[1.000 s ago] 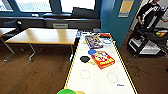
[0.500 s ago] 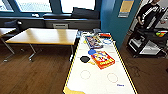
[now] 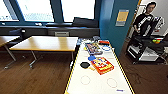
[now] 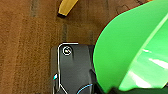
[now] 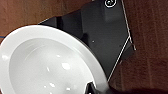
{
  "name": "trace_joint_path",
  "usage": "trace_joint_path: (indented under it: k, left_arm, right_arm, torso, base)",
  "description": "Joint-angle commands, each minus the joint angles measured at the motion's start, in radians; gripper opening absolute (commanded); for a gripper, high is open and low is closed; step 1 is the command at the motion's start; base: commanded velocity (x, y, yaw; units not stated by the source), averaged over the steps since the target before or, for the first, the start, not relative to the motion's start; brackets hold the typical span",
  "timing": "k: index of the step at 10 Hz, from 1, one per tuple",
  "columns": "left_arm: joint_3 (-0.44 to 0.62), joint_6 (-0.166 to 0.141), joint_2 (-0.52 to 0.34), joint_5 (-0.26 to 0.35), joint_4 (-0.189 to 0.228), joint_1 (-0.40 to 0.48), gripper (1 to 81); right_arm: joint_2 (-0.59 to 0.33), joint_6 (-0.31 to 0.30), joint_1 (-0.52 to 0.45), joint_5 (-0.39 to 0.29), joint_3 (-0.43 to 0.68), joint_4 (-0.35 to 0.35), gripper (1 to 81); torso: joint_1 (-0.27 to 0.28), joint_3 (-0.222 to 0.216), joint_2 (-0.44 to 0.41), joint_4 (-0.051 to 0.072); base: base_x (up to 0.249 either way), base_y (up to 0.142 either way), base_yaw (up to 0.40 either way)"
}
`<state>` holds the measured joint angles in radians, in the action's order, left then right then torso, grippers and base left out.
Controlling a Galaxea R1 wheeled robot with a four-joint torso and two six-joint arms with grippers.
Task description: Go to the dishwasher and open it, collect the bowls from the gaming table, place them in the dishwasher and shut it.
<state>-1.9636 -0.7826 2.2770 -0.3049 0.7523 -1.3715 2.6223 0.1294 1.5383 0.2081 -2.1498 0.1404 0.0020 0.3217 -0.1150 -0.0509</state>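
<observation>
The head view looks down a room with brown wood-look floor (image 3: 37, 80), blue walls and bright windows (image 3: 77, 10). The gaming table (image 3: 100, 85), glossy white with a yellow edge, runs away from the camera. On it lie a red box (image 3: 102, 65), a black round disc (image 3: 85, 65), a blue disc (image 3: 91, 58) and more clutter at the far end. A wooden desk (image 3: 47, 43) stands to its left. A person (image 3: 147, 20) stands at the right behind a dark cart (image 3: 145, 50).

The left wrist view shows a bright green bowl (image 4: 132, 50) close up over the floor and the robot's dark base (image 4: 72, 70); a yellow table leg (image 4: 66, 7) shows beyond. The right wrist view shows a white bowl (image 5: 50, 62) above the base. Each gripper is closed on its bowl.
</observation>
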Motion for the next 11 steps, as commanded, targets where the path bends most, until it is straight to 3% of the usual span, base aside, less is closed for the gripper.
trace_joint_path:
  k: [1,3,4,6,11]
  left_arm:
    - [-0.113,0.014,0.096,-0.063,0.061,-0.047,1.0]
    - [-0.175,0.014,0.138,-0.063,0.061,-0.057,1.0]
    - [-0.211,0.014,0.157,-0.063,0.061,-0.065,1.0]
    - [-0.288,0.014,0.203,-0.063,0.061,-0.077,1.0]
    - [-0.464,0.014,0.325,-0.071,0.061,-0.105,1.0]
  right_arm:
    - [0.01,0.007,-0.01,-0.065,-0.021,-0.021,1.0]
    - [0.018,0.01,-0.011,-0.067,-0.027,-0.022,1.0]
    - [0.018,0.01,-0.011,-0.067,-0.027,-0.022,1.0]
    - [0.023,0.01,-0.01,-0.067,-0.028,-0.022,1.0]
    - [0.073,0.01,-0.003,-0.068,-0.076,-0.024,1.0]
  torso:
    - [0.0,-0.062,0.0,0.0]
    - [-0.001,-0.107,-0.001,0.0]
    - [-0.001,-0.074,-0.002,0.0]
    - [-0.002,-0.096,-0.003,0.0]
    - [-0.002,-0.097,-0.003,0.0]
  base:
    - [0.0,0.0,0.0]
    - [0.0,0.0,0.0]
    - [0.0,0.0,0.0]
    - [0.0,0.0,0.0]
    - [0.0,0.0,0.0]
